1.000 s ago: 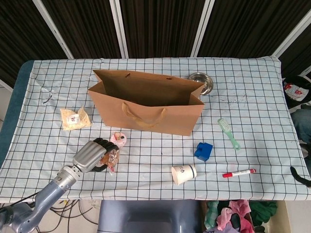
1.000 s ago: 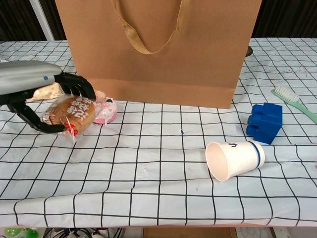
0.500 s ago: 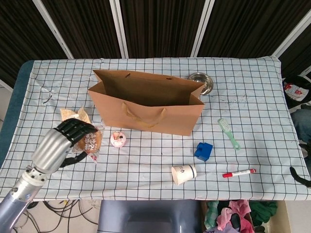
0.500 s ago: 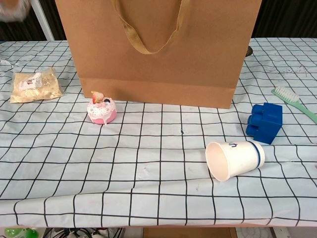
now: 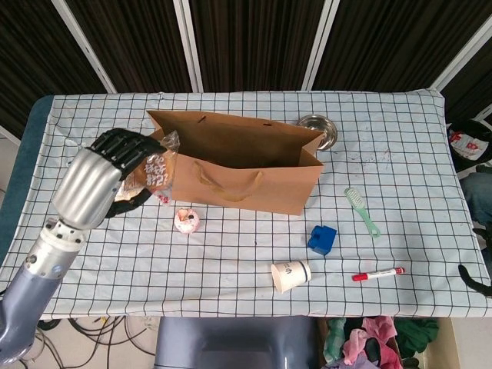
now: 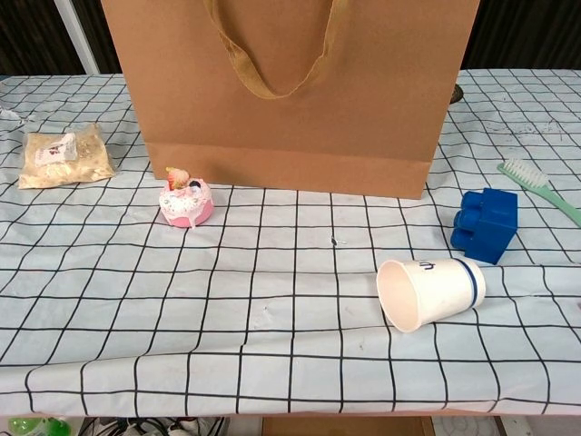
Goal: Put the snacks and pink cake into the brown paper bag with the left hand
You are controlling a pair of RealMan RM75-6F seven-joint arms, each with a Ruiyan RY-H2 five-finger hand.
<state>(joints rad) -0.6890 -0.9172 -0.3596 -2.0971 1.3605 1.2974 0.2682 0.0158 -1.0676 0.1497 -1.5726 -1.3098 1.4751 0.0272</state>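
Note:
My left hand (image 5: 96,181) is raised above the table's left side and grips a wrapped round snack (image 5: 152,171), level with the left end of the open brown paper bag (image 5: 231,161). The pink cake (image 5: 187,221) stands on the cloth below the hand, in front of the bag; the chest view shows the pink cake (image 6: 186,201) too. A second snack packet (image 6: 64,155) lies left of it; my hand hides it in the head view. The left hand is outside the chest view. My right hand just shows at the right edge of the head view.
On the checked cloth lie a tipped paper cup (image 5: 290,275), a blue block (image 5: 322,239), a red pen (image 5: 377,274) and a green brush (image 5: 361,210). A metal bowl (image 5: 317,129) sits behind the bag's right end.
My left hand lifted the wrapped snack off the table, rising and moving toward the bag's left end. It left the chest view, uncovering the cake and the packet there.

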